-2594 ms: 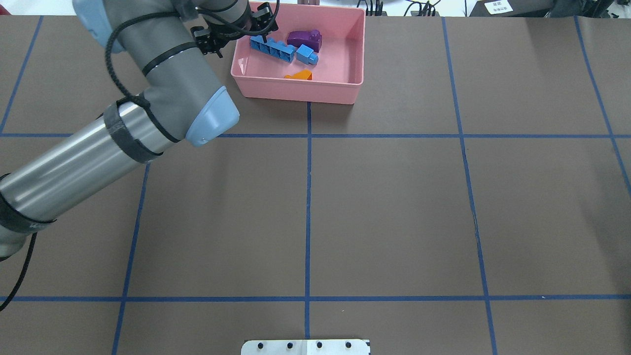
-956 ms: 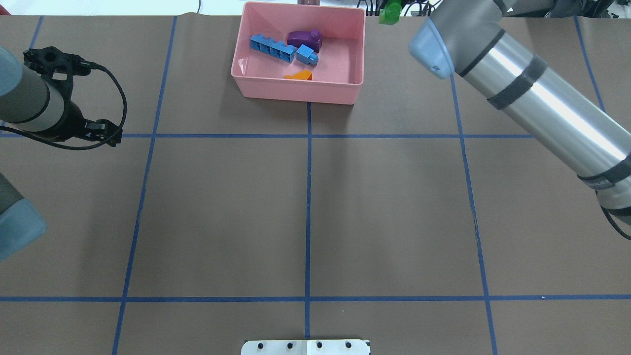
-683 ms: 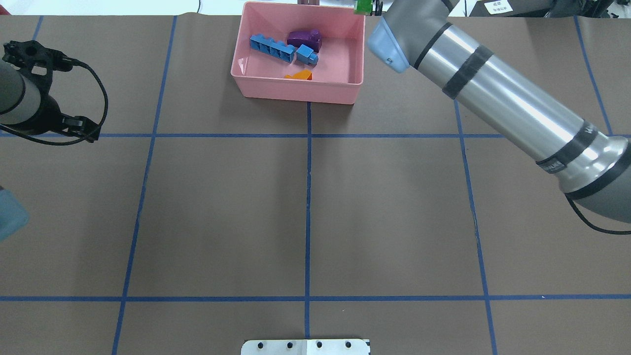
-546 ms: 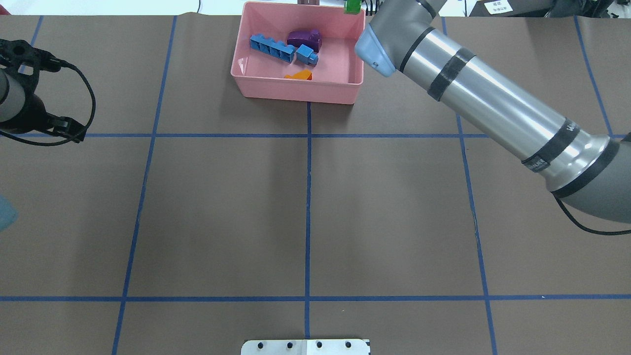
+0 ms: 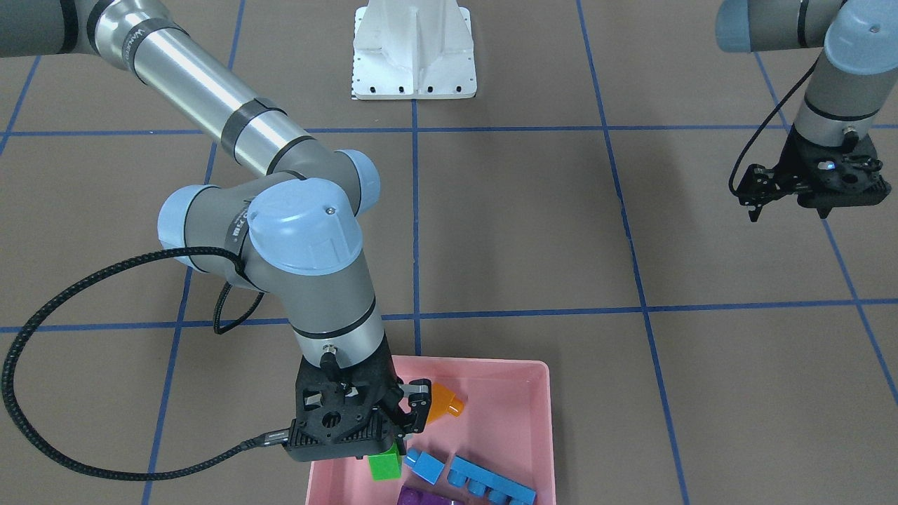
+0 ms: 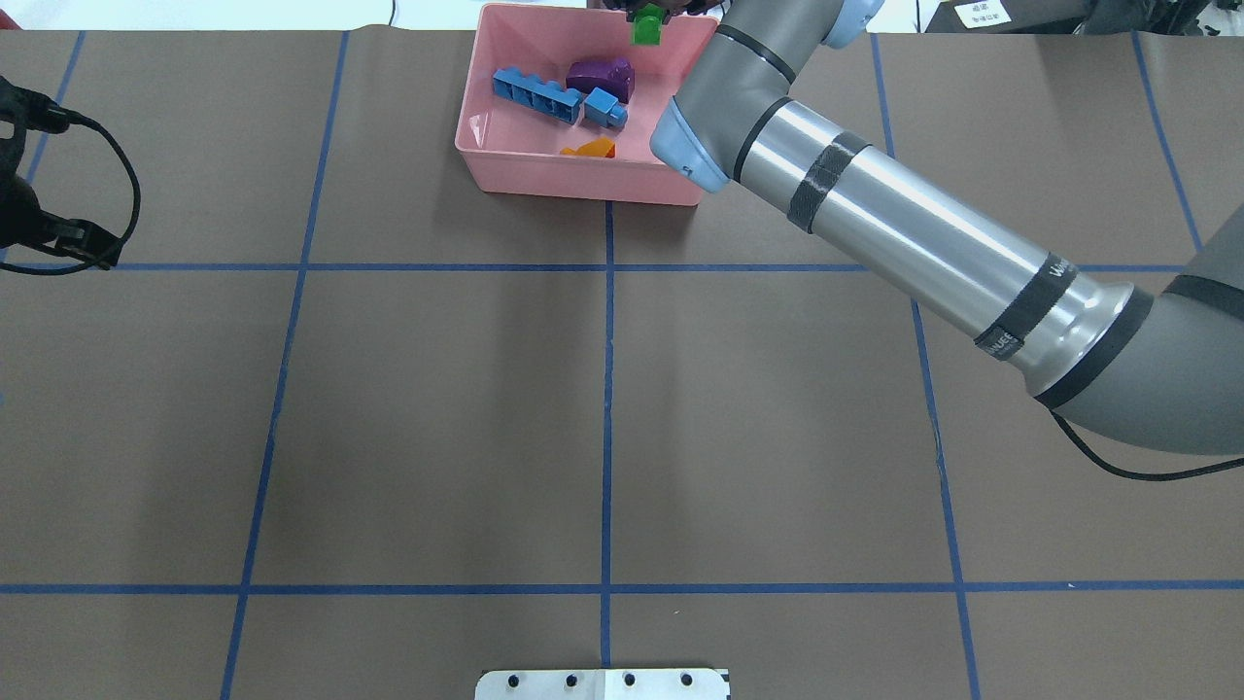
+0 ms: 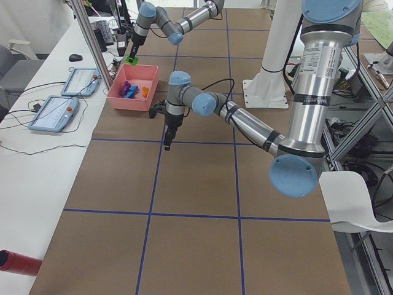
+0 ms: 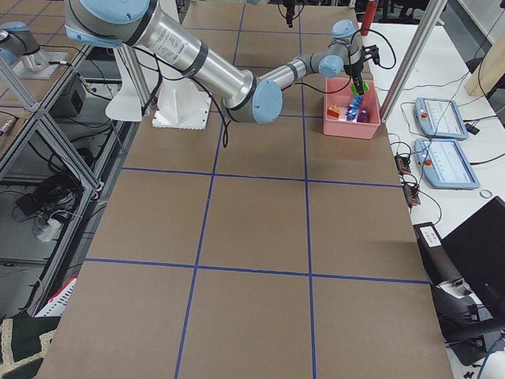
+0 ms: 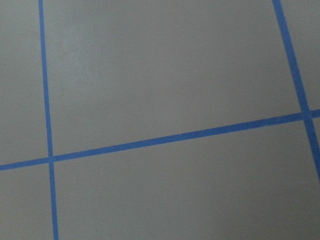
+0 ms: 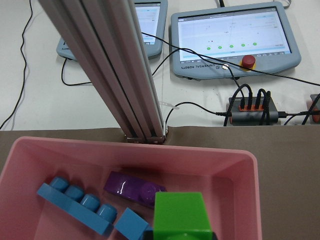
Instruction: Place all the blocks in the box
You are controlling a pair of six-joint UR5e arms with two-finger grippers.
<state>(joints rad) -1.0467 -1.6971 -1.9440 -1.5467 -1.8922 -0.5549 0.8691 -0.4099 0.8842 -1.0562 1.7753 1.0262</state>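
Note:
The pink box point(image 6: 491, 165) stands at the table's far edge and also shows in the front view point(image 5: 540, 393). In it lie the long blue bar point(image 6: 536, 95), the purple sloped brick point(image 6: 601, 75), the small blue cube point(image 6: 604, 108) and the orange sloped brick point(image 6: 591, 149). My right gripper point(image 5: 384, 452) is opening to let go of the green brick point(image 5: 385, 465) above the box's far side, over the inside point(image 10: 181, 215). My left gripper point(image 5: 789, 210) hangs over bare table far to the left, empty. Its jaws are open.
The white metal base point(image 5: 414, 52) stands at the robot's side of the table. An aluminium post point(image 10: 115, 70) rises just behind the box, with touch panels point(image 10: 235, 37) and cables on the white bench beyond. The right forearm point(image 6: 904, 243) spans the table's right half.
My right arm has swung left with the green brick, from beyond the box's right corner to over the box. My left arm has drawn back to the left edge of the view.

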